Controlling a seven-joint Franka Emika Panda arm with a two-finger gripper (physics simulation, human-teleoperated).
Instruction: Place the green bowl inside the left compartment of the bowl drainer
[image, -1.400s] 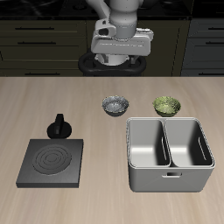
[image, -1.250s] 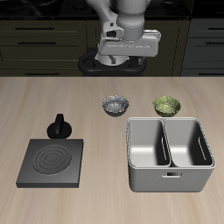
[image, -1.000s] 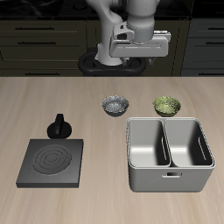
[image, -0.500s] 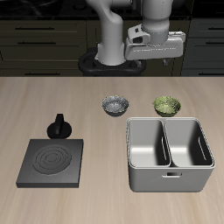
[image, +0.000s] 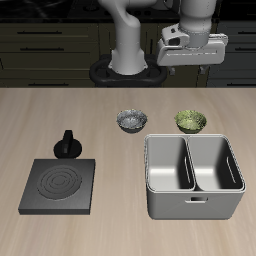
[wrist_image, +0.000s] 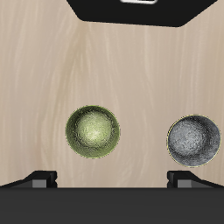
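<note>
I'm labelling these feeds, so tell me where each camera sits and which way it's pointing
Exterior view: in front of and above the table, looking down and back at the arm; shows the gripper high above the green bowl.
Wrist view: on the gripper, looking straight down; its dark body shows.
Shared: green bowl, grey bowl, bowl drainer.

The green bowl (image: 191, 121) sits just behind the bowl drainer (image: 194, 205) — beside another bowl (image: 131, 121).

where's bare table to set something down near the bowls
Free: the wood between the black burner plate and the bowl drainer, and the strip behind both bowls. Crowded: the green bowl and grey patterned bowl sit close behind the drainer's back rim.
</note>
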